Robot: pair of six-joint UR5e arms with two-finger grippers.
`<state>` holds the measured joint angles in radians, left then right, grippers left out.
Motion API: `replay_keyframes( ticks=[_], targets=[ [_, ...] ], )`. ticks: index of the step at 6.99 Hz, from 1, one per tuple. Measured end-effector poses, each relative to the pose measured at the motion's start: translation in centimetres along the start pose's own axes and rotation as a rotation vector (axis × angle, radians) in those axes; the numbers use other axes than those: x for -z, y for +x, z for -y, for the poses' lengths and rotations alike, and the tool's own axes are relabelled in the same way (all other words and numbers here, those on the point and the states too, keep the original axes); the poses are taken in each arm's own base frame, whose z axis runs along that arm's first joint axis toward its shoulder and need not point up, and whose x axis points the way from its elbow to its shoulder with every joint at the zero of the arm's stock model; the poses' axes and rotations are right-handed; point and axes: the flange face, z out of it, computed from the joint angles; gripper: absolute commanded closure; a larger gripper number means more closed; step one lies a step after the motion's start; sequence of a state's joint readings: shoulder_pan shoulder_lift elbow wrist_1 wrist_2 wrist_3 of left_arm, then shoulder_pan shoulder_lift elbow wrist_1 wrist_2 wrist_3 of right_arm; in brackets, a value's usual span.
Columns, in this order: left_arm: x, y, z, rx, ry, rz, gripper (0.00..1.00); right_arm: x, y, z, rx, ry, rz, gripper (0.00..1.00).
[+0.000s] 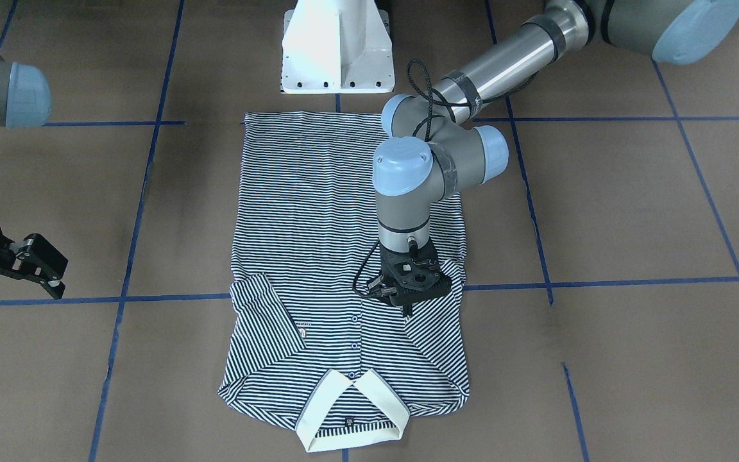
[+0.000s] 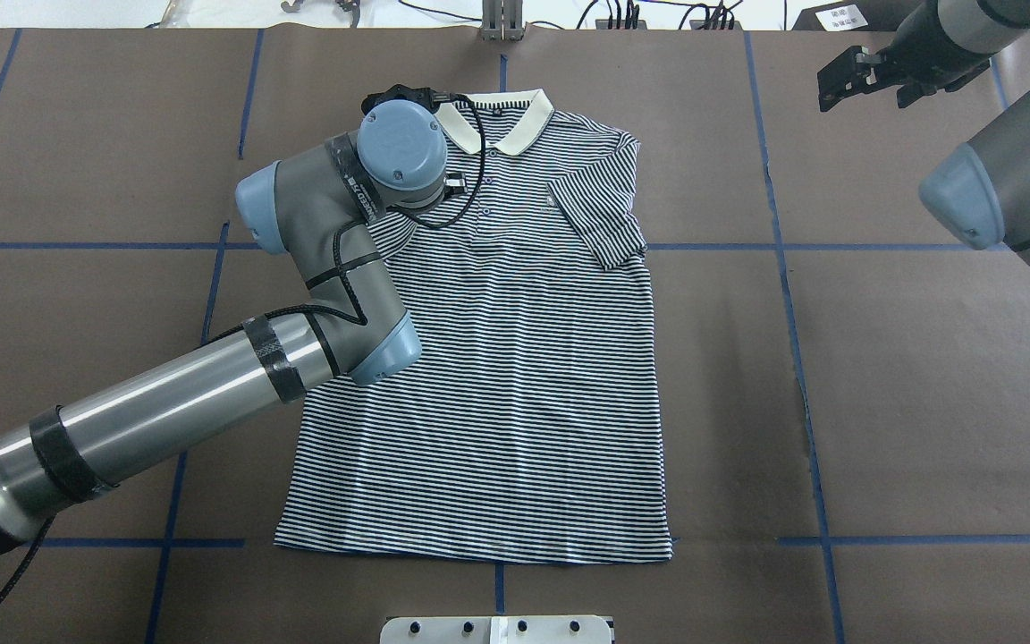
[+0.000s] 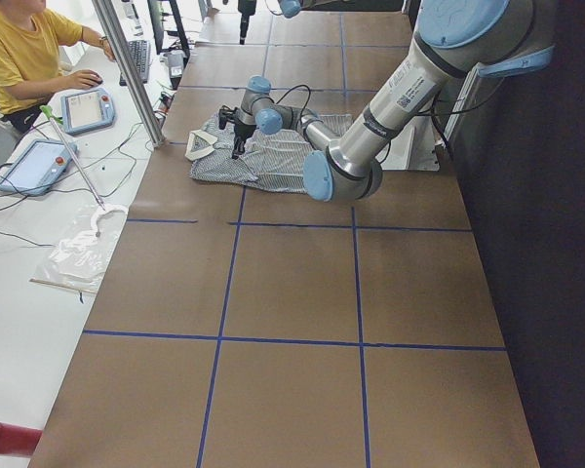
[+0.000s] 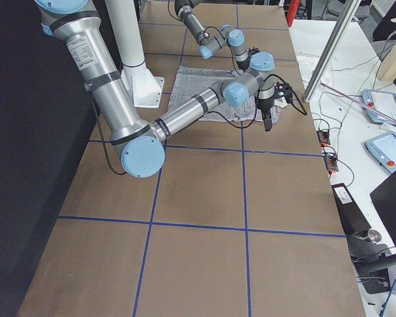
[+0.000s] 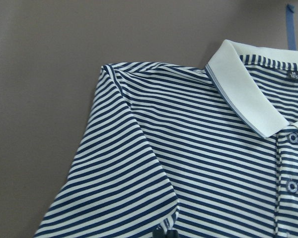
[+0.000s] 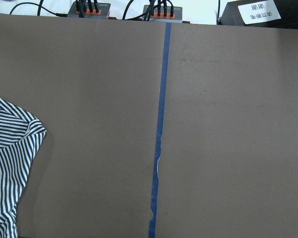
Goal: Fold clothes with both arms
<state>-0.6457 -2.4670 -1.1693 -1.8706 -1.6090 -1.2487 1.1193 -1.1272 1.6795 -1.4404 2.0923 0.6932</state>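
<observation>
Looking down on the brown table (image 1: 632, 212), we've got the polo shirt (image 1: 318, 212) spread flat, front up, its cream collar (image 1: 321, 401) on the side far from the robot and its hem just short of the white pedestal (image 1: 337, 51). Both of its 2 sleeves lie turned in over the body: the right sleeve (image 1: 267, 321) across the chest, the left sleeve (image 1: 433, 346) with a diagonal crease. The left gripper (image 1: 408, 308) slants down at that sleeve's hem, fingers clenched to a narrow tip, and whether any cloth is pinched between them I cannot tell. Out wide, the right gripper (image 1: 18, 282) hangs over bare table, well apart from the shirt, fingers spread and holding nothing.
</observation>
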Motion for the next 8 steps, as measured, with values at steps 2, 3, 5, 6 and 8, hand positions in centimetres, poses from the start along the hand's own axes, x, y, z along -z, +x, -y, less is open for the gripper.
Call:
replay_keyframes(
  ticks=[2, 3, 5, 6, 8],
  targets=[
    [2.1, -1.9, -0.6, -0.141, 0.015, -0.052, 0.0, 0.3, -0.7, -0.2, 0.008, 0.004, 0.008, 0.0],
    [4.1, -2.9, -1.0, -0.196, 0.019, -0.093, 0.0, 0.2, -2.2, -1.2, -0.01, 0.001, 0.023, 0.0],
    [8.6, -6.3, -3.1, -0.235, 0.001, -0.193, 0.0, -0.7, -9.7, -7.0, -0.127, 0.018, 0.045, 0.0],
    [10.8, -8.4, -5.0, -0.233, -0.013, -0.236, 0.0, -1.2, -14.3, -12.4, -0.186, 0.036, 0.057, 0.0],
    [13.9, -11.4, -13.2, -0.168, -0.107, -0.307, 0.0, -1.5, -22.3, -25.4, -0.263, 0.044, 0.106, 0.03]
  ],
)
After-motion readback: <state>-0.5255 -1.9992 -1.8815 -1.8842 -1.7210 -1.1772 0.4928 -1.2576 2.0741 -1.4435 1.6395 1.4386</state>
